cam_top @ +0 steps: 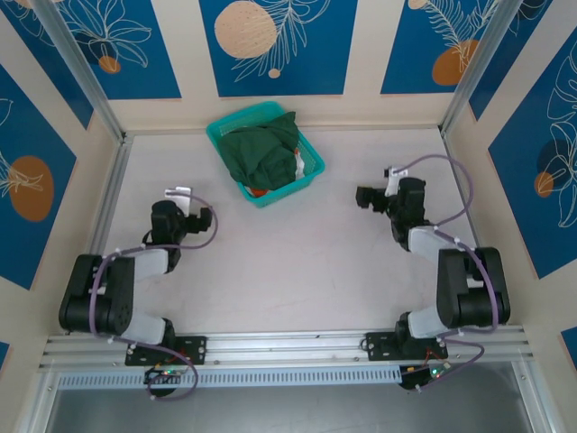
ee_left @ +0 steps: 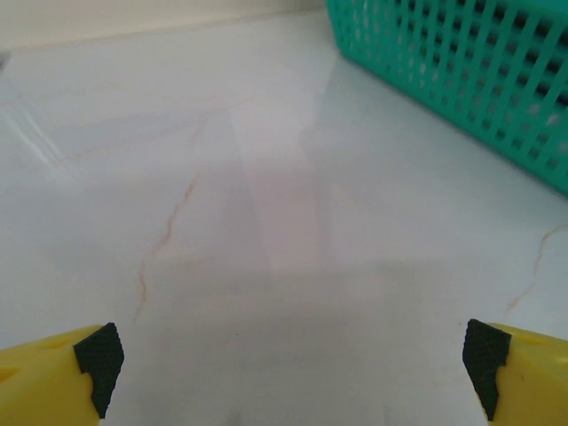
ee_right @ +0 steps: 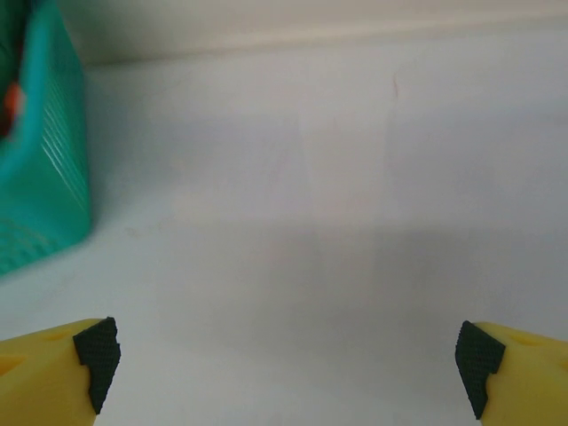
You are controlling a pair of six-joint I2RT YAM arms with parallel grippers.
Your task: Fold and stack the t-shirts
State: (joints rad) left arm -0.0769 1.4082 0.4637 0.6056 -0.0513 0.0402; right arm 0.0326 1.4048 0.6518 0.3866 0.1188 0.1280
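Your left gripper point(cam_top: 208, 223) stands spread wide over bare table point(cam_top: 297, 262), holding nothing. In its wrist view, the left gripper point(ee_left: 291, 366) shows a black pad point(ee_left: 98, 355) on each yellow fingertip at the lower corners, with pale marbled tabletop between them. Ahead of those fingers and off to their right runs the mesh wall of the teal basket point(ee_left: 461, 71).

Your right gripper point(cam_top: 364, 197) is equally wide open and empty. Seen from its own wrist, the right gripper point(ee_right: 288, 355) frames plain tabletop between its dark pads point(ee_right: 96, 353). The teal basket point(ee_right: 44, 177) stands well off to its left, with a blurred speck of orange at the rim.

From above, the teal basket point(cam_top: 309, 173) sits on the table's far side, ahead of both grippers and between them, touching neither. The dark green t-shirt point(cam_top: 261, 149) is bunched inside and heaped above the rim. An orange t-shirt point(cam_top: 258, 191) peeks out beneath it at the near wall, and a strip of white cloth point(cam_top: 298, 167) shows at its right side. All the garments lie unfolded in the basket, well apart from both grippers.
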